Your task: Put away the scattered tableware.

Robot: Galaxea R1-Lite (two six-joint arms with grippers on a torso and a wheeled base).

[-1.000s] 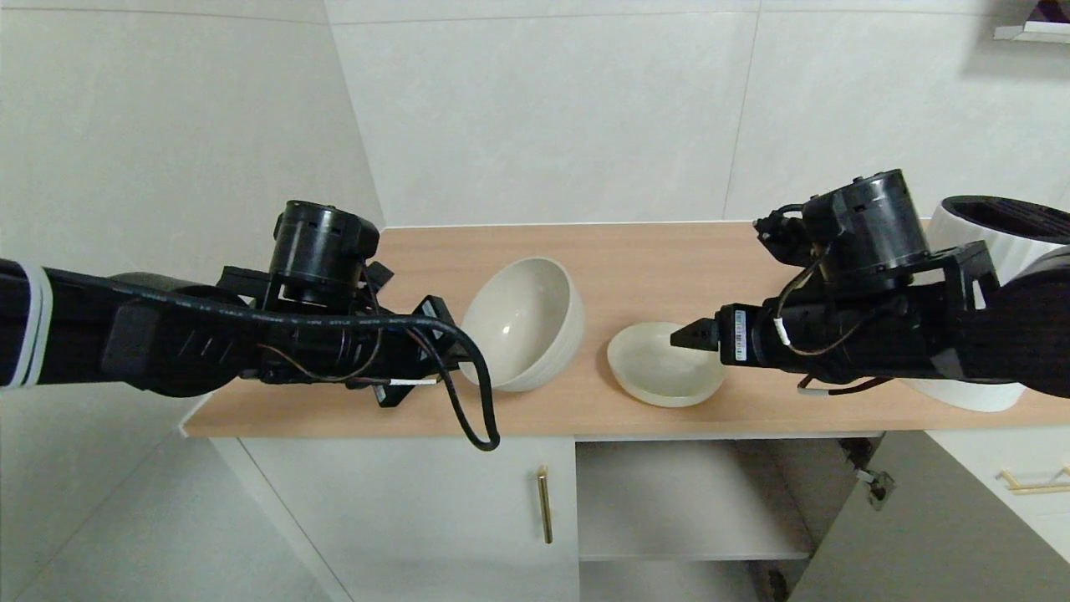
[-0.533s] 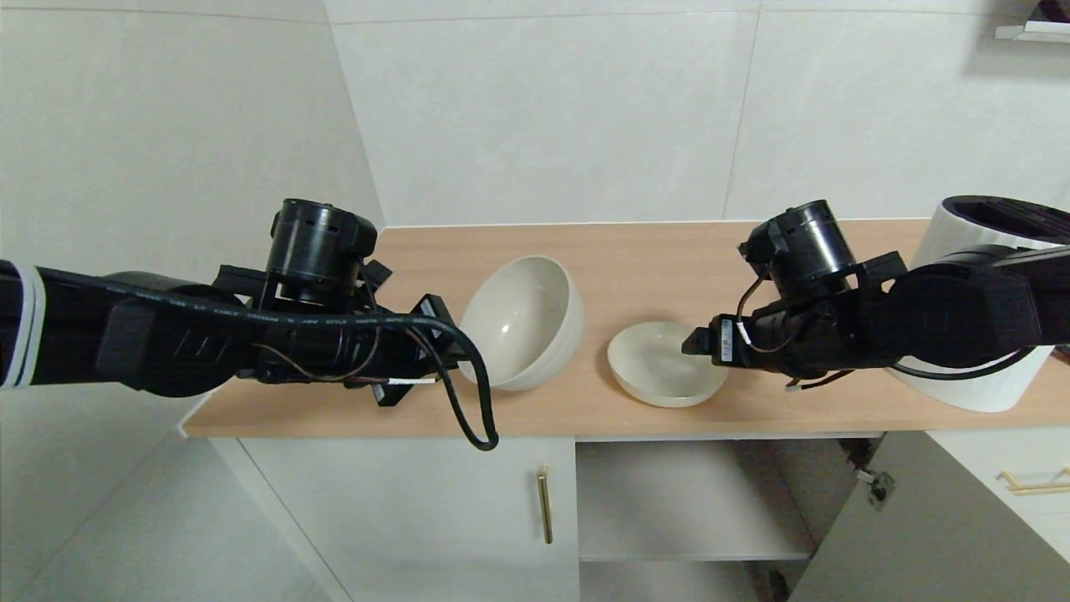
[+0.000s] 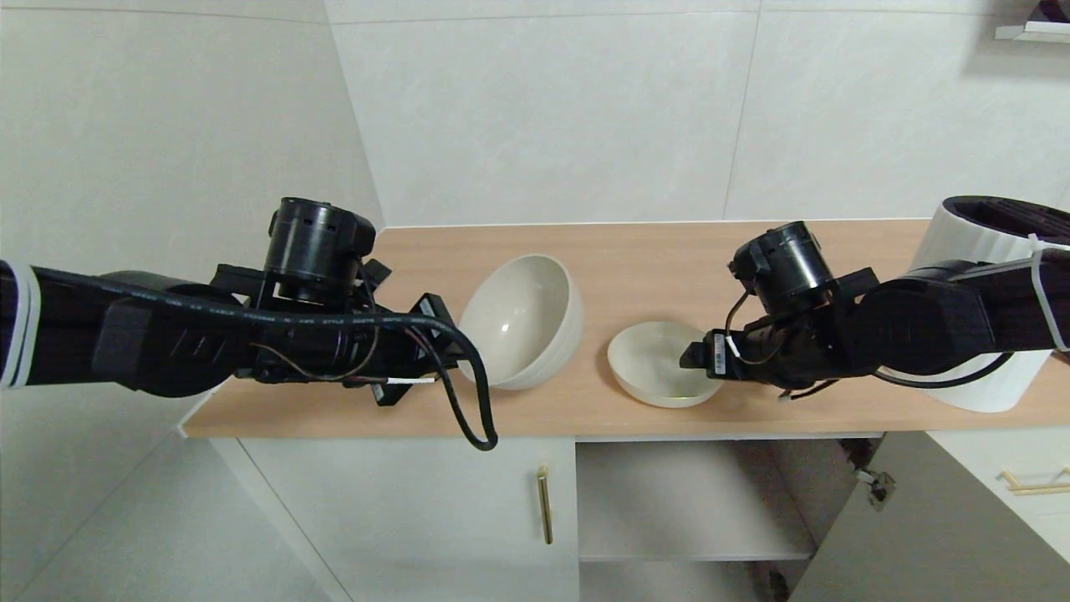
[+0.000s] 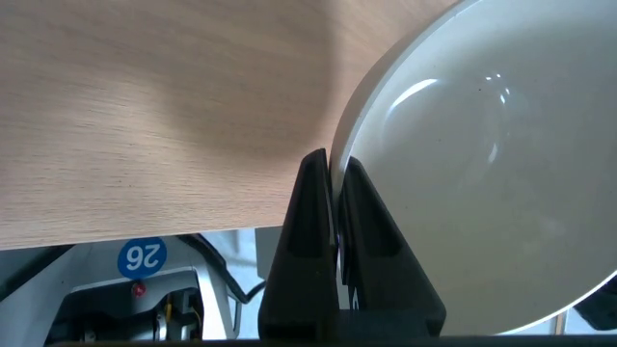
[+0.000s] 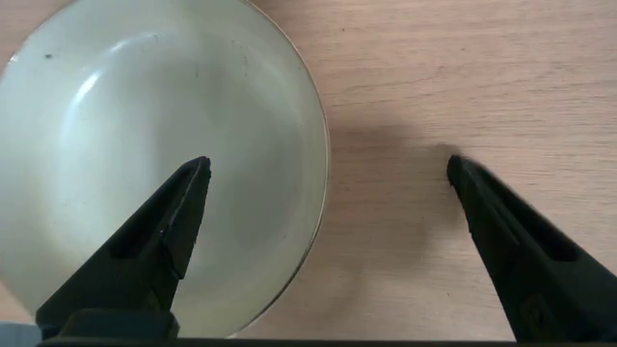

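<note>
A large cream bowl [image 3: 525,322] is tipped up on the wooden counter [image 3: 635,267], its opening facing up and to the left. My left gripper [image 4: 333,188] is shut on the large bowl's rim [image 4: 339,164] at its left edge. To its right a small shallow bowl [image 3: 660,361] sits flat near the counter's front edge. My right gripper [image 5: 328,178] is open and straddles the small bowl's [image 5: 154,164] right rim, one finger [image 5: 154,236] over the inside and the other [image 5: 511,246] above the bare wood.
A white cylindrical container [image 3: 986,309] with a dark top stands at the counter's right end. Below, a cabinet compartment [image 3: 685,502] stands open with its door [image 3: 903,535] swung out to the right; a closed door with a brass handle [image 3: 544,504] is to its left.
My right arm has moved down and slightly toward the small bowl, bringing its fingers to the bowl's right rim. The left arm and large bowl have stayed put.
</note>
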